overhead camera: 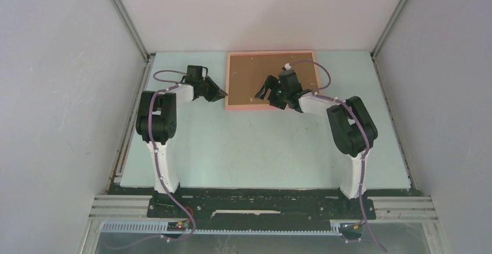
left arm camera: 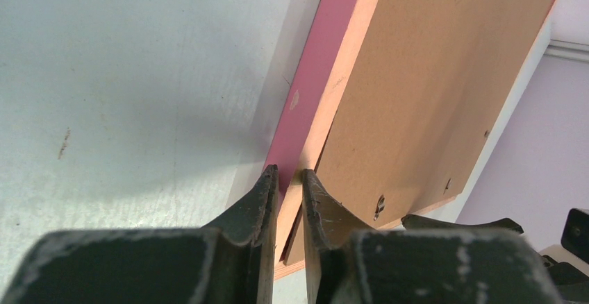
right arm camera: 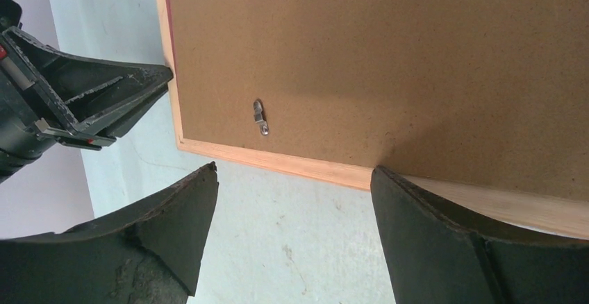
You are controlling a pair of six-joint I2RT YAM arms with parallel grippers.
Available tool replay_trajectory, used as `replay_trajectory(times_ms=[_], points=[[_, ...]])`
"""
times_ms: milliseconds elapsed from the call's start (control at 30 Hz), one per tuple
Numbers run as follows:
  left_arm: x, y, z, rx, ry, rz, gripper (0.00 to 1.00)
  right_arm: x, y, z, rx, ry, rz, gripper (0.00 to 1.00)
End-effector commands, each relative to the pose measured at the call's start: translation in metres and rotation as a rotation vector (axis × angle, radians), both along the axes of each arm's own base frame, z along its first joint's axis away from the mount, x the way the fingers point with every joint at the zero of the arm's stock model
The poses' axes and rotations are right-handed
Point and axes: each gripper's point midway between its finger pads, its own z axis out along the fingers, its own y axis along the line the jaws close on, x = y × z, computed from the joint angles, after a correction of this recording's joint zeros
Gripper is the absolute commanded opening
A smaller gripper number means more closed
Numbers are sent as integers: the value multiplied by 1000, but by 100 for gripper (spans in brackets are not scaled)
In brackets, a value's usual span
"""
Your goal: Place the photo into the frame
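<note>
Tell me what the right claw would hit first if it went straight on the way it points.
Most likely the near rail of the frame, with the brown backing board just beyond. The open right claw points at that edge in its wrist view; how far above it hangs is unclear.

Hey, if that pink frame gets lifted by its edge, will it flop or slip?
Probably stiff: the frame has a straight, solid-looking rim. It may pivot or slip, since the left gripper pinches only a thin edge near one corner. Pushed, it would likely slide flat.
</note>
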Motion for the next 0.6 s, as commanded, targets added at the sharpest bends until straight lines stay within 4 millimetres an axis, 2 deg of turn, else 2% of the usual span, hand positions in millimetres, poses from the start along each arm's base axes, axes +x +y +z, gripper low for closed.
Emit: replay_trajectory(times_ms=[0, 133, 300, 367, 467, 567], points=[[-2, 9, -15, 34, 49, 12, 18, 20, 6, -8, -37, -31, -44, 89], [-3, 8, -14, 32, 48, 11, 18, 31, 6, -13, -66, -31, -68, 88], [-3, 8, -14, 31, 48, 8, 18, 38, 6, 1, -100, -48, -43, 88], [-2, 8, -12, 33, 42, 6, 18, 36, 7, 17, -88, -50, -13, 88], [-2, 9, -6, 43, 14, 2, 19, 35, 9, 59, -52, -122, 9, 90], [-2, 10, 2, 64, -24, 1, 23, 48, -5, 96, -65, -218, -29, 91]])
